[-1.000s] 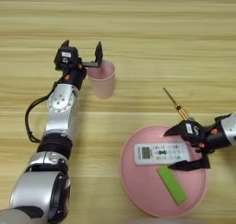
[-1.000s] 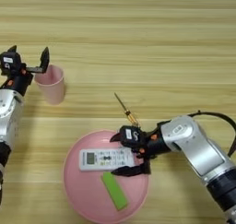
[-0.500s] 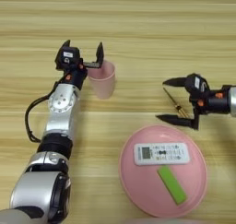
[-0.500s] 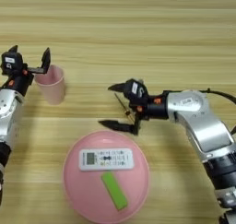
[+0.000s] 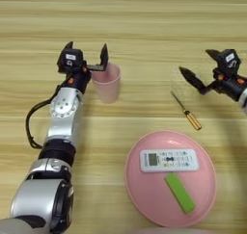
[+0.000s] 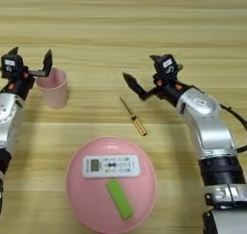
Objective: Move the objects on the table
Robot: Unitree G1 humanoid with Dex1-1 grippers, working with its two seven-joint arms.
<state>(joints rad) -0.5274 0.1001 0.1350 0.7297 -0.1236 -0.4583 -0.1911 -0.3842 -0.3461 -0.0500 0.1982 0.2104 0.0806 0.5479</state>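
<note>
While both grippers' jaws gape, the pale pink cup stands upright and the white remote lies flat.

The little pink cup stands upright on the wooden table. The white remote lies flat on the pink plate.

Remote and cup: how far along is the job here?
Done: the slim white remote lies on the round pink plate. In hand: the open left gripper sits at the pale pink plastic cup, rim ungripped. The open right gripper holds nothing.
</note>
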